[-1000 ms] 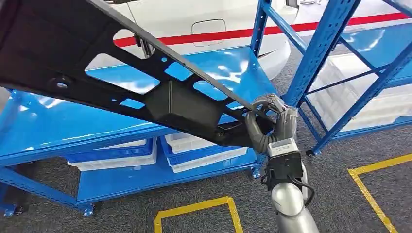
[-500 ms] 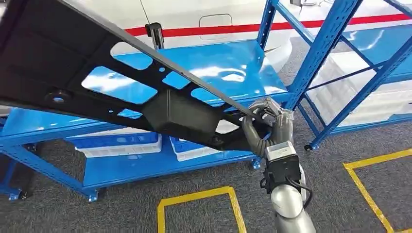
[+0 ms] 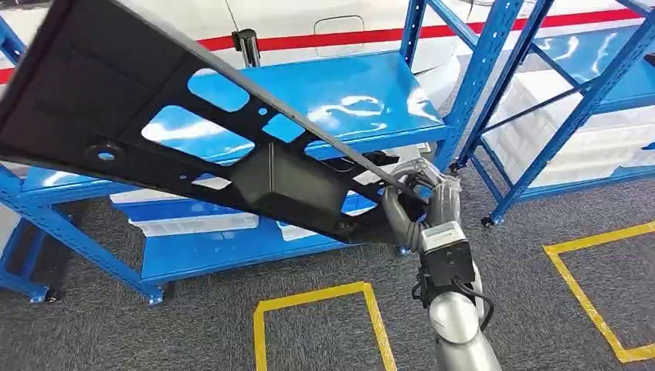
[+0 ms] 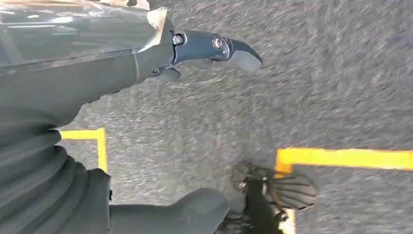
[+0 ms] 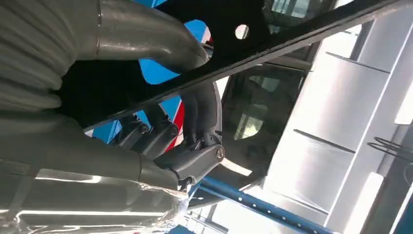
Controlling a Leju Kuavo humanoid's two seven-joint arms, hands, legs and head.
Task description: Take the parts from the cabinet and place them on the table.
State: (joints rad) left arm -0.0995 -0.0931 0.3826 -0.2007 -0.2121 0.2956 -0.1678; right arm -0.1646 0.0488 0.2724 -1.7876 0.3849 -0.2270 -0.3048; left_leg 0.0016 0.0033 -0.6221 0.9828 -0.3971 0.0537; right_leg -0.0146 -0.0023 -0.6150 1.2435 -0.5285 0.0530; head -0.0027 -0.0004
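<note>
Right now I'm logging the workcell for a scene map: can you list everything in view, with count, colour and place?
Panel part: one, black, flat with cut-out openings, held up slantwise across the picture in front of the shelving.
Shelving racks: three, blue; one behind the part, one at the right, one at the left edge.
Bins: several, white and blue, on the lower shelves of the nearer rack; count unclear.
Vehicle body: one, white with a red stripe, behind the racks.
Floor tape: yellow outlines on the grey carpet.
Right hand: grey, grips the part's lower end.
Left hand: grey, over the carpet; open and empty.
</note>
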